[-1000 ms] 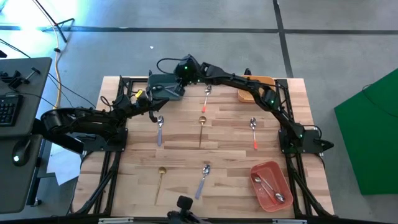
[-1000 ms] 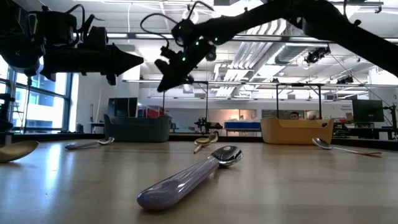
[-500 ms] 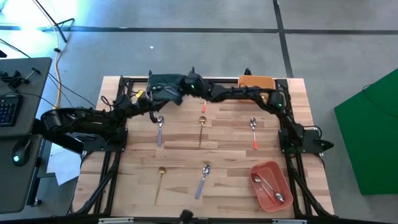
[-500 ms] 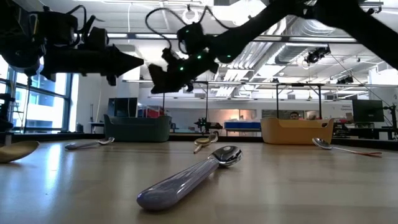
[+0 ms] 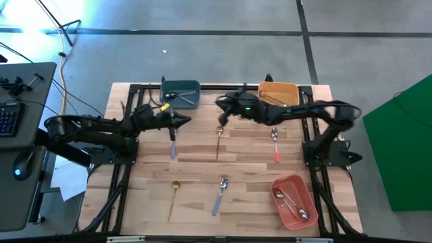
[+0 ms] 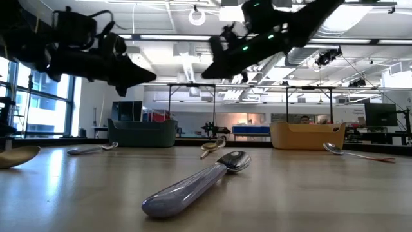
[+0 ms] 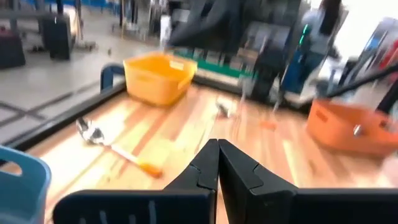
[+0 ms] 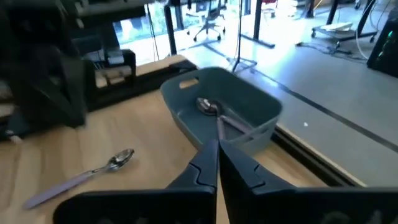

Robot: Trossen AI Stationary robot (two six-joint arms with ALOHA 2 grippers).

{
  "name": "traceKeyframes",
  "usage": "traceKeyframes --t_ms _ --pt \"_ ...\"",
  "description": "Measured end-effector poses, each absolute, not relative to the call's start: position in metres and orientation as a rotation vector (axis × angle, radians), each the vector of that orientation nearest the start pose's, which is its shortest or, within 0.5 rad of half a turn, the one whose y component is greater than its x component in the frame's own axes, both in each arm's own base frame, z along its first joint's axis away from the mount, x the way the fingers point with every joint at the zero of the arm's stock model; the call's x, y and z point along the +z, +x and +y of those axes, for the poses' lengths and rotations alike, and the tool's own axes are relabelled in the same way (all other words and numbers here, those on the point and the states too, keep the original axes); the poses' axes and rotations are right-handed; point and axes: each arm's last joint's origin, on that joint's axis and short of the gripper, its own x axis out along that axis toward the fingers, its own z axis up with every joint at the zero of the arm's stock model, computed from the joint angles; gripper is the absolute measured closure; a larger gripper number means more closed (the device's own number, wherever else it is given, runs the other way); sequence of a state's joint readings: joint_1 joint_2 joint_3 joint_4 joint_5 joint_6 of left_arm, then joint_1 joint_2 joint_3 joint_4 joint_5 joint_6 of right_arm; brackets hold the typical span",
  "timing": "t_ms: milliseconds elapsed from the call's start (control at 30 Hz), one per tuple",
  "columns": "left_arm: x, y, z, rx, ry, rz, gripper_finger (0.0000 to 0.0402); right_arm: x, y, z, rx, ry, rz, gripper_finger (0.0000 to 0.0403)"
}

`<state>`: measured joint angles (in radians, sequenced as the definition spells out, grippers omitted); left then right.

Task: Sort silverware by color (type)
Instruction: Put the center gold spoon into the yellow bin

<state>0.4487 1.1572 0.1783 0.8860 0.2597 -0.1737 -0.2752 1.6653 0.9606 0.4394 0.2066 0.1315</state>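
Observation:
The silverware lies scattered on the wooden table. A lavender-handled spoon [image 5: 173,142], a gold one [image 5: 219,140] and a red-handled one [image 5: 275,144] lie across the middle. Another gold spoon [image 5: 174,194] and another lavender spoon [image 5: 221,194] lie near the front edge. Two more spoons lie in the teal bin [image 5: 181,93]. A red-handled spoon [image 7: 115,148] shows in the left wrist view. My left gripper [image 5: 186,120] hovers shut above the lavender spoon's head. My right gripper [image 5: 219,102] hangs shut in the air, right of the teal bin.
An orange bin [image 5: 279,93] stands at the far edge, right of the middle. A red-pink bin [image 5: 294,200] holding spoons sits at the near right. Black frame rails [image 5: 125,169] run along the table's sides. Bare wood lies between the spoon rows.
My right gripper has drawn back from over the teal bin toward the table's right edge, staying above the table and levelling out. The bin is uncovered now, with two spoons lying in it. My left gripper has swung a little toward the right.

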Motion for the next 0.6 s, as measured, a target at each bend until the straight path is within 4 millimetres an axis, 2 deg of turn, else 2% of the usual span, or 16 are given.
traceKeyframes --t_ms 200,467,600 --pt "0.175 0.202 0.068 0.236 -0.163 0.241 0.0401 0.236 0.289 -0.079 -0.464 0.132 0.173 0.0403" --pt "0.183 0.217 0.059 0.377 -0.245 0.447 0.0401 0.191 0.231 -0.066 -0.388 0.137 0.046 0.0403" --pt "0.185 0.228 0.056 0.443 -0.294 0.511 0.0390 0.181 0.219 -0.067 -0.384 0.139 0.005 0.0403"
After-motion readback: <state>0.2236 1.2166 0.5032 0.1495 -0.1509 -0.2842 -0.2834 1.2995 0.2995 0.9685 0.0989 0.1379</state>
